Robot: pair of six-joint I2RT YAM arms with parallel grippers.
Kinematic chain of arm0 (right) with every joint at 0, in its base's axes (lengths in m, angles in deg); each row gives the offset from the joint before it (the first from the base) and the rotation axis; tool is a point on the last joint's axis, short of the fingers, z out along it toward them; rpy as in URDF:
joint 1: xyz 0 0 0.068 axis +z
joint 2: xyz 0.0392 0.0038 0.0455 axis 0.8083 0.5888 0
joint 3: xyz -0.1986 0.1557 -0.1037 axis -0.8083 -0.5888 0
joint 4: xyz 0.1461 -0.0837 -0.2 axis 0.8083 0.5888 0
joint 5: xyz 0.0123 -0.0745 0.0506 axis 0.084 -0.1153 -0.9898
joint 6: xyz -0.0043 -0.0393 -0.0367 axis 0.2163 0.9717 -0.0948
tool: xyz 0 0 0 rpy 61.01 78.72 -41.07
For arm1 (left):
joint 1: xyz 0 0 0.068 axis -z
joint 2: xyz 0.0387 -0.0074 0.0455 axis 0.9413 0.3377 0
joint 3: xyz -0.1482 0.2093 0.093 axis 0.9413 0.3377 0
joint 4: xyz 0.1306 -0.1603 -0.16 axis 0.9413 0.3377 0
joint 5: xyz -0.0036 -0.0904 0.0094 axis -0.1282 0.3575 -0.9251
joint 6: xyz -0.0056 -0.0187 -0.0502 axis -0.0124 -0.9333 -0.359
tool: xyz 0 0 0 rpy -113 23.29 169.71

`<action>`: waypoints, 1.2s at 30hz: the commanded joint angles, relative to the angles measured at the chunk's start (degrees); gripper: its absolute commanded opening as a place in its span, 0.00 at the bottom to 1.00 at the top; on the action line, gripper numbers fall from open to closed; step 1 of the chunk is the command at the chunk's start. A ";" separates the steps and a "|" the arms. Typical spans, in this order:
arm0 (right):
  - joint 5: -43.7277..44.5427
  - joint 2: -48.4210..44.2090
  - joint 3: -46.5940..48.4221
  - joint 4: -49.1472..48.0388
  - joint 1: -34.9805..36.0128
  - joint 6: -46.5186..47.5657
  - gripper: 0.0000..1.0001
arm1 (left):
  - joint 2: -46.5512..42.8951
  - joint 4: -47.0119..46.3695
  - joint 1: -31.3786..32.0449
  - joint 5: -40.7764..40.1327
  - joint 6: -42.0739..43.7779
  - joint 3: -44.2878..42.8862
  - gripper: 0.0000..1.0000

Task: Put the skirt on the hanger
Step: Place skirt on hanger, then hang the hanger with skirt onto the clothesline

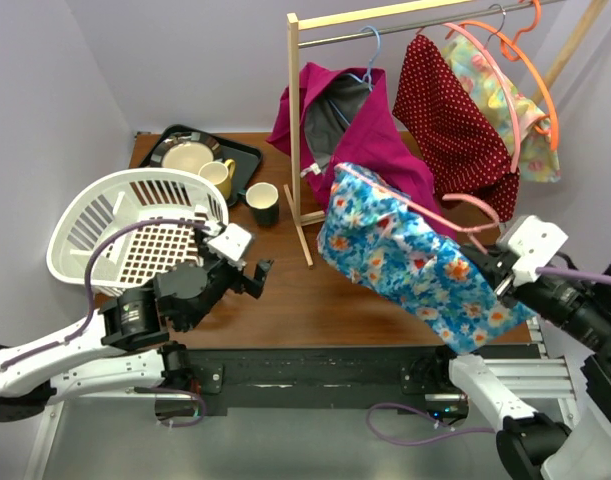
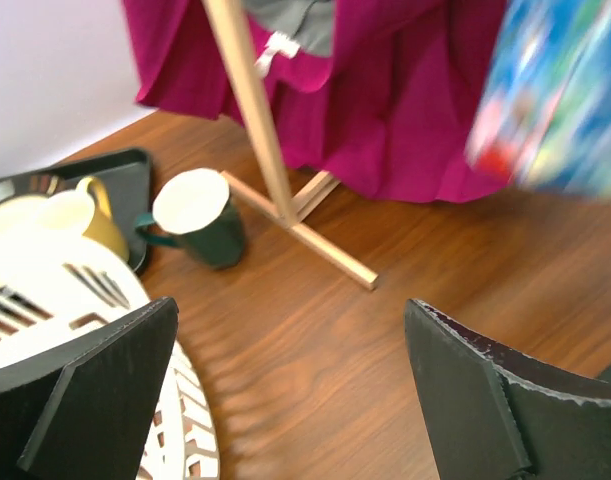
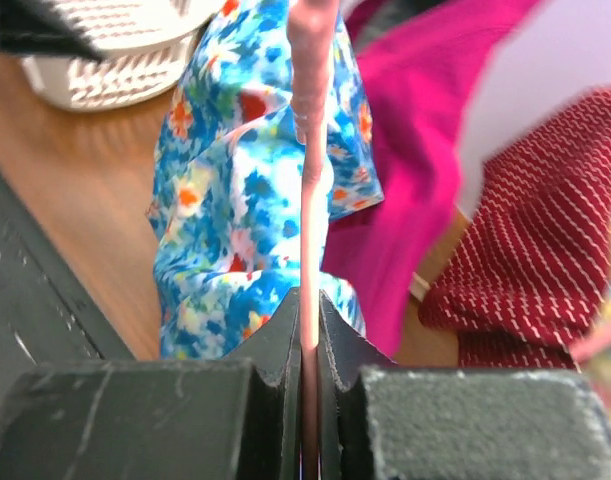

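Top external view, far left: a white laundry basket (image 1: 135,235) sits on the table's left side. The left gripper (image 1: 257,274) is just beside its lower right rim. In the left wrist view this gripper (image 2: 293,310) has its fingers spread wide with only bare wood between them, so it is empty, and it is moving. Above, in the upper left, a black tray (image 1: 243,158) carries a plate and a yellow mug. A dark green mug (image 1: 263,203) stands near the foot of the wooden rack (image 1: 294,120).

Centre right, the blue floral skirt (image 1: 415,262) hangs in the air below the rail, draped over a pink hanger (image 1: 425,213). It sits in front of a magenta garment (image 1: 370,130) already on the rack. The right gripper (image 1: 482,262) holds that hanger at its lower right end. The right wrist view shows the jaws pinched tight on the pink bar (image 3: 310,200), with the skirt (image 3: 235,220) falling to either side. Gripping the bar end probably keeps the cloth free to hang. The skirt appears to be on the hanger, which is not yet hooked onto the rail.
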 commanded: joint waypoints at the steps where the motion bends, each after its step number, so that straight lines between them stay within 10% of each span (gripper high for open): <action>1: 8.76 4.37 8.07 -4.82 -2.21 -9.11 0.00 | -2.87 -2.17 -0.28 -2.92 -1.56 7.55 1.00; 18: 43.57 3.06 9.58 -14.33 -3.80 -7.63 0.00 | -3.75 -3.22 -0.46 -1.16 -2.45 15.13 1.00; 36: 47.01 8.60 18.28 -17.75 -1.77 -5.25 0.00 | -7.09 -4.19 -0.46 -0.02 -1.83 16.54 1.00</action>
